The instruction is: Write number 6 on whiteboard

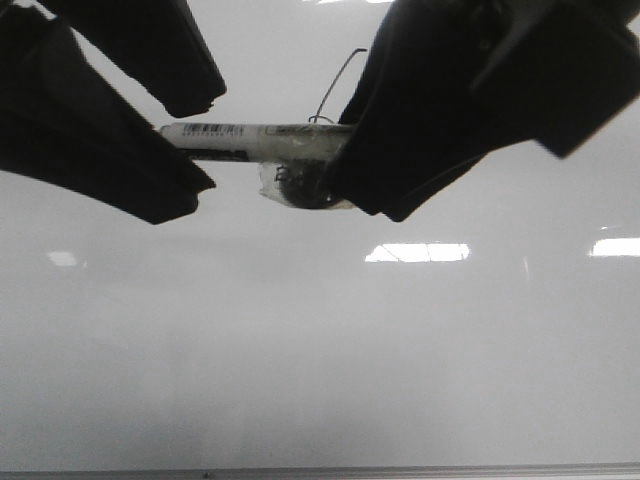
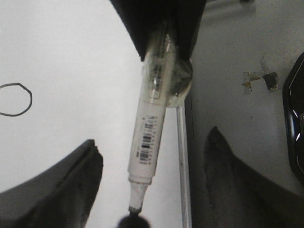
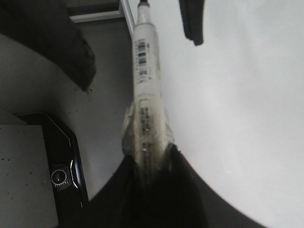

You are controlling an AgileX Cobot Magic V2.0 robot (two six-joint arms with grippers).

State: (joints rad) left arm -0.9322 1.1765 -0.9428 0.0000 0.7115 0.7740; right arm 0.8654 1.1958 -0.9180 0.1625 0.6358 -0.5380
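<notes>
White marker (image 1: 255,140) is sitting clamped in the right end effector (image 1: 345,165) over the whiteboard (image 1: 320,350), while the left end effector (image 1: 205,140) is hanging with fingers apart around its tip.

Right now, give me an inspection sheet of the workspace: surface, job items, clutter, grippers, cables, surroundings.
Surface: whiteboard, glossy, with bright light reflections.
Job's things: marker, white, barcoded, its far end wrapped in clear tape; thin black drawn line behind it; drawn oval loop in the left wrist view.
Clutter: taped scrap beyond the board's frame.
Grippers: right gripper jaws shut on the marker; left gripper jaws open either side of its tip.
Cables: nothing seen.
Surroundings: black device beside the board.
</notes>
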